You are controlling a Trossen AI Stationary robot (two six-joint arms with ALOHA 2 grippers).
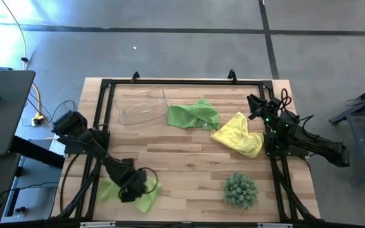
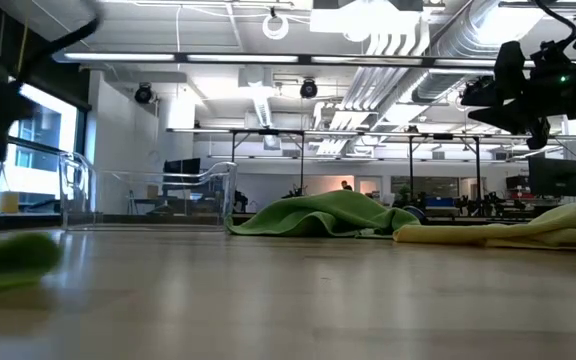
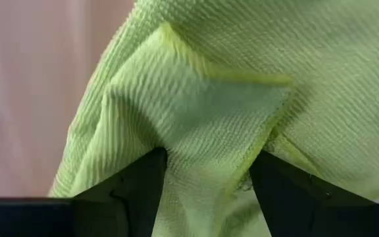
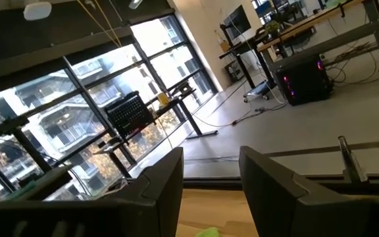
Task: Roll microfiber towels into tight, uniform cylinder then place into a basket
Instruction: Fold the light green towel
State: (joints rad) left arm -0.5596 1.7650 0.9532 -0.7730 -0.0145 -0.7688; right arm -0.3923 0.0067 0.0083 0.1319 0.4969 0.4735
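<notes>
At the near left corner of the table (image 1: 189,171), the left gripper (image 1: 134,185) is seen lowered onto a lime green towel (image 1: 146,197), which lies crumpled there; in the left wrist view the fingers (image 3: 133,187) are spread wide with a raised fold of that cloth (image 3: 202,131) standing between them, not yet pinched; the step in hand is judged to be the taking up of this towel for rolling, and it would be done best if a single edge or corner were caught rather than a bunched ridge, so that the cloth could first be drawn flat and the roll started straight and kept tight; farther back and to the left of centre the clear basket (image 1: 143,106) stands empty, well apart from this towel; a second lime green towel (image 1: 194,115) lies rumpled just beside it, with the yellow towel (image 1: 238,134) touching it on the right; a spiky plant ball (image 1: 240,189) sits near the front edge; at the far right the right gripper (image 1: 256,105) is held raised above the table, fingers (image 4: 156,184) parted and holding nothing.
</notes>
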